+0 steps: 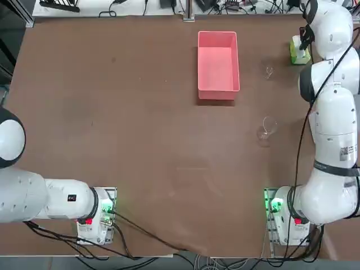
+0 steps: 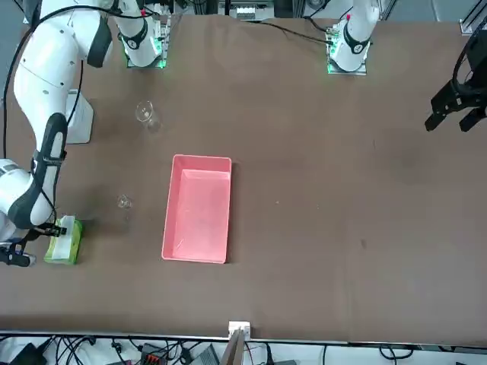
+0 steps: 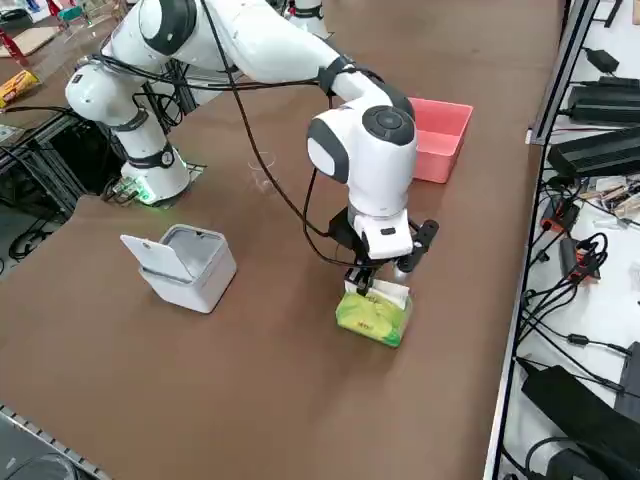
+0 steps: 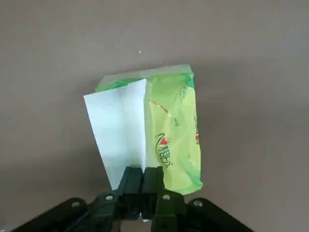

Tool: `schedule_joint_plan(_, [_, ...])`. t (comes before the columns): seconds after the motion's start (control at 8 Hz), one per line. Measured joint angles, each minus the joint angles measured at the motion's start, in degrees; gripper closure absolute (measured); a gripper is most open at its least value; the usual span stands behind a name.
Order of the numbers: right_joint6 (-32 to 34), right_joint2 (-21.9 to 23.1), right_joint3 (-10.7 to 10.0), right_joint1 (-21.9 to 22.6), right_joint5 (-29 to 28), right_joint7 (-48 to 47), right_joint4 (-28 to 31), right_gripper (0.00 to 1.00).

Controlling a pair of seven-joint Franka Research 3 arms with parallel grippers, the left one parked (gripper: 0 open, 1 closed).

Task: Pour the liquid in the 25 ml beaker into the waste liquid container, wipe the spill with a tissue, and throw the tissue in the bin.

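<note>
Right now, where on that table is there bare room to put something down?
The whole brown tabletop left of the pink rectangular plastic tray is bare. It is crowded right of it: two clear glass beakers, green tissue pack, the right gripper, fingers shut on a white sheet.

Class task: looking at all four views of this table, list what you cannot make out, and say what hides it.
- Small beaker: liquid inside too small to tell, top and front views.
- Right hand: hidden by the arm in top view.
- Bin: contents hidden by its wall, side view.
- Tissue pack: partly covered by the arm, top view.
</note>
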State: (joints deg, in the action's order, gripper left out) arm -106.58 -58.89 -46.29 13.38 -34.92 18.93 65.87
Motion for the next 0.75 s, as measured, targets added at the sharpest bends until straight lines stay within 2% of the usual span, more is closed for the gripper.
schedule_joint_plan(0.75, [1.21, 2.35, -0.91, 1.1, 1.38, 0.0, -1.19, 0.98])
